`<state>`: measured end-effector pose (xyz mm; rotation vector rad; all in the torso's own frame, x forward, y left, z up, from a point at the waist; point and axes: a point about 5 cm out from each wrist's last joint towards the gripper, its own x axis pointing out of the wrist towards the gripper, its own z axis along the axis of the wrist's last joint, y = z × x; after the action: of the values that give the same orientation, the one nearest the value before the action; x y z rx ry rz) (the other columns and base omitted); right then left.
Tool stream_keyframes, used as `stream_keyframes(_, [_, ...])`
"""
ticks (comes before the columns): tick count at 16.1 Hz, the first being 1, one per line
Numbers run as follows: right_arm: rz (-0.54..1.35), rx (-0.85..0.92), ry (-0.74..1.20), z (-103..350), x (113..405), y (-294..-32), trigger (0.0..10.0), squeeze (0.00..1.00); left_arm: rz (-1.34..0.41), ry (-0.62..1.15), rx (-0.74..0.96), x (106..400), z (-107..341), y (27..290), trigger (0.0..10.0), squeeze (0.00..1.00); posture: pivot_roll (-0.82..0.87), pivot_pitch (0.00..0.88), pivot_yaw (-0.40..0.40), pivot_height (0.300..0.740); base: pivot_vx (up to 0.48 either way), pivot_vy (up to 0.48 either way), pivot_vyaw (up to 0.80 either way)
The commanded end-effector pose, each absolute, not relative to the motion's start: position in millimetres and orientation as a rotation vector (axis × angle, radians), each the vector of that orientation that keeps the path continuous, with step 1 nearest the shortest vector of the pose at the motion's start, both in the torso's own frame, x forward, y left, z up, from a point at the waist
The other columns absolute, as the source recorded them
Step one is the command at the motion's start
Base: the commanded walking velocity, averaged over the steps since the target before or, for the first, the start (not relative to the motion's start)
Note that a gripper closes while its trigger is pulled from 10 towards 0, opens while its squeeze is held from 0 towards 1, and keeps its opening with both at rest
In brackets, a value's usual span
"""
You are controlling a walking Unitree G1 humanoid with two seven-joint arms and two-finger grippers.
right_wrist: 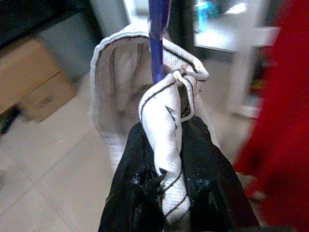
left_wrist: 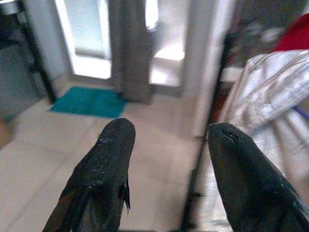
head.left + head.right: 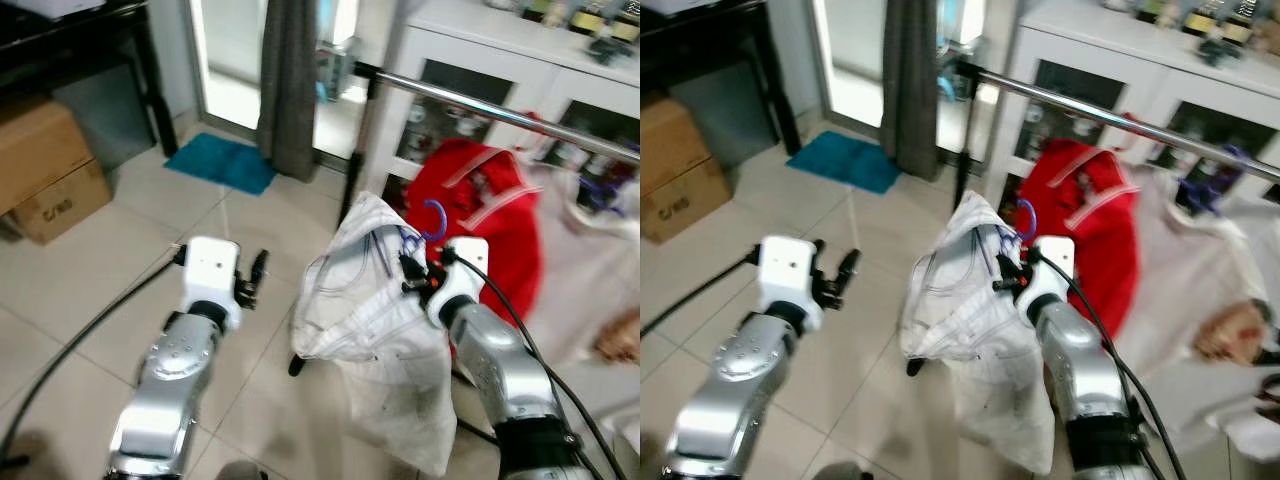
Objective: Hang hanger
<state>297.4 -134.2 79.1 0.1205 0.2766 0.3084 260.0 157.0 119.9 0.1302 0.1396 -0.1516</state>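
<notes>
Right wrist view: right gripper (image 1: 169, 193) clamps hanger (image 1: 158, 43) with white trousers (image 3: 375, 320), below rail (image 3: 500, 108). I judge: lift hook (image 3: 434, 218) over rail, keep clear of red garment (image 3: 490, 220). Left gripper (image 2: 169, 183) wide, empty.

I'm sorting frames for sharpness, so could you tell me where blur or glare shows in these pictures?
Left eye view: mild motion blur, worst on the red garment; doorway behind the curtain blown out. Left wrist view: soft throughout, doorway glaring white past the open left hand. Right wrist view: right hand clamping the white garment fairly sharp, background smeared.
</notes>
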Motion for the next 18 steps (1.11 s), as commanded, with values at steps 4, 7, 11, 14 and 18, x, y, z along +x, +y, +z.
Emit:
stream_keyframes(4, [0.314, 0.104, 0.206, 93.4, 303.7, -135.3, 10.0, 0.00, -0.154, 0.132, 0.123, 260.6, 122.6, 153.7, 10.0, 0.00, 0.14, 0.037, -0.086, 0.740, 0.317, 0.000, 0.00])
stream_keyframes(7, [0.312, 0.099, 0.200, 94.4, 303.6, -135.2, 10.0, 0.00, -0.162, 0.134, 0.122, 260.9, 122.0, 152.5, 10.0, 0.00, 0.14, 0.035, -0.081, 0.740, 0.316, 0.000, 0.00])
stream_keyframes(11, [0.320, 0.094, 0.195, 96.0, 304.1, -135.2, 10.0, 0.00, -0.165, 0.132, 0.124, 261.6, 122.4, 152.1, 10.0, 0.00, 0.14, 0.032, -0.081, 0.740, 0.319, 0.000, 0.00])
stream_keyframes(14, [0.313, 0.097, 0.201, 94.1, 303.2, -136.1, 10.0, 0.00, -0.171, 0.136, 0.128, 260.6, 121.3, 152.0, 10.0, 0.00, 0.14, 0.030, -0.082, 0.740, 0.315, 0.000, -0.73])
stream_keyframes(18, [0.301, 0.077, 0.205, 92.5, 303.0, -138.5, 10.0, 0.00, -0.205, 0.151, 0.141, 259.6, 118.0, 149.8, 10.0, 0.00, 0.14, 0.023, -0.078, 0.740, 0.315, 0.000, 0.00])
